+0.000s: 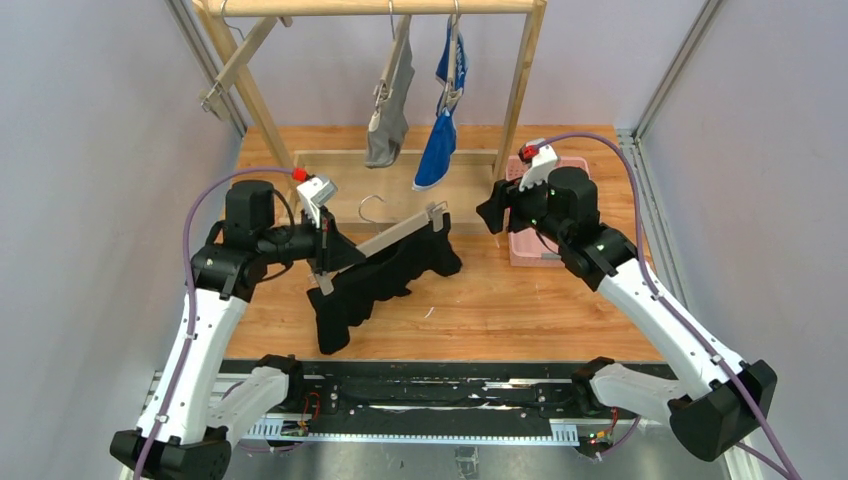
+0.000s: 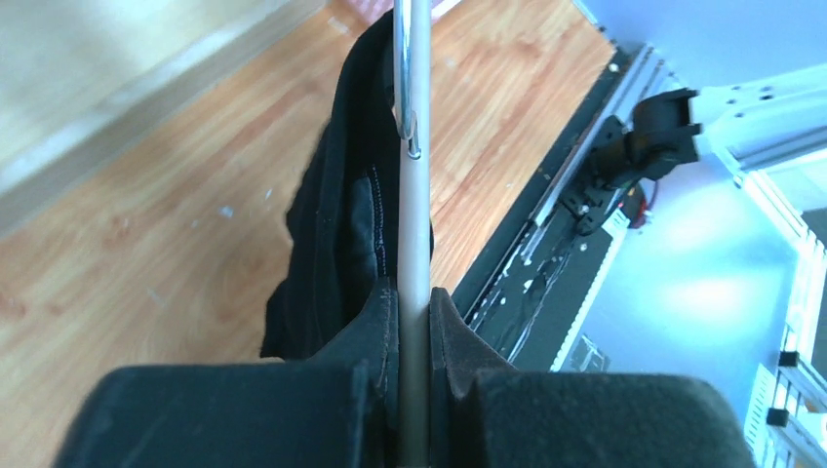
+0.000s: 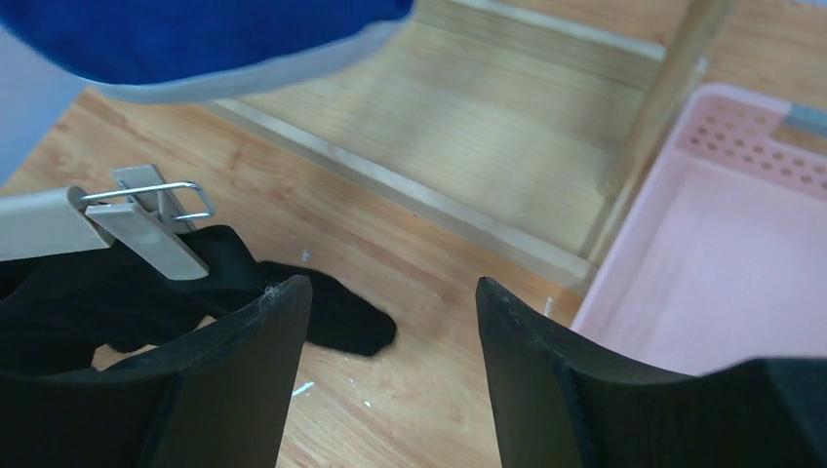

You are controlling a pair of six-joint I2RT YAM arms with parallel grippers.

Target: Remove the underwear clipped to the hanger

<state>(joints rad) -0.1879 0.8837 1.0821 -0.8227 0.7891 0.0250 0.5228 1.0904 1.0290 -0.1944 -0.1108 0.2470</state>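
Observation:
My left gripper (image 1: 325, 252) is shut on the left end of a grey clip hanger (image 1: 390, 238) and holds it tilted above the table. In the left wrist view the fingers (image 2: 385, 322) pinch the bar (image 2: 416, 195). The black underwear (image 1: 375, 285) hangs clipped from it, its lower edge above the wood; it also shows in the left wrist view (image 2: 341, 224). My right gripper (image 1: 492, 215) is open and empty, just right of the hanger's end clip (image 3: 146, 229). The grey underwear (image 1: 388, 120) and blue underwear (image 1: 440, 140) hang clipped on the rack.
A wooden rack (image 1: 520, 90) stands at the back, its base frame (image 1: 330, 160) on the table. A pink basket (image 3: 702, 244) sits at the right, under my right arm. The blue underwear's hem (image 3: 195, 39) hangs just above my right gripper (image 3: 390, 288).

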